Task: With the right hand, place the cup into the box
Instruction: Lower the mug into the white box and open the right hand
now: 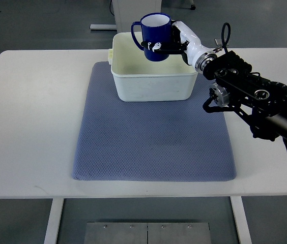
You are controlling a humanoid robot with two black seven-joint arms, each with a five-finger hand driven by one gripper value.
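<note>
A dark blue cup (154, 36) with a white inside and a handle on its left is held upright over the far part of a cream plastic box (152, 85). My right hand (170, 41) reaches in from the right edge and is shut on the cup, its white and black fingers wrapped around the cup's right side and front. The cup sits above the box's open top; I cannot tell whether it touches the box. The box stands on the far edge of a blue-grey mat (153, 137). The left arm does not show.
The mat lies on a white table (31, 112). My right arm's black forearm (255, 99) crosses the table's right side. The floor and a table leg base show beyond the far edge.
</note>
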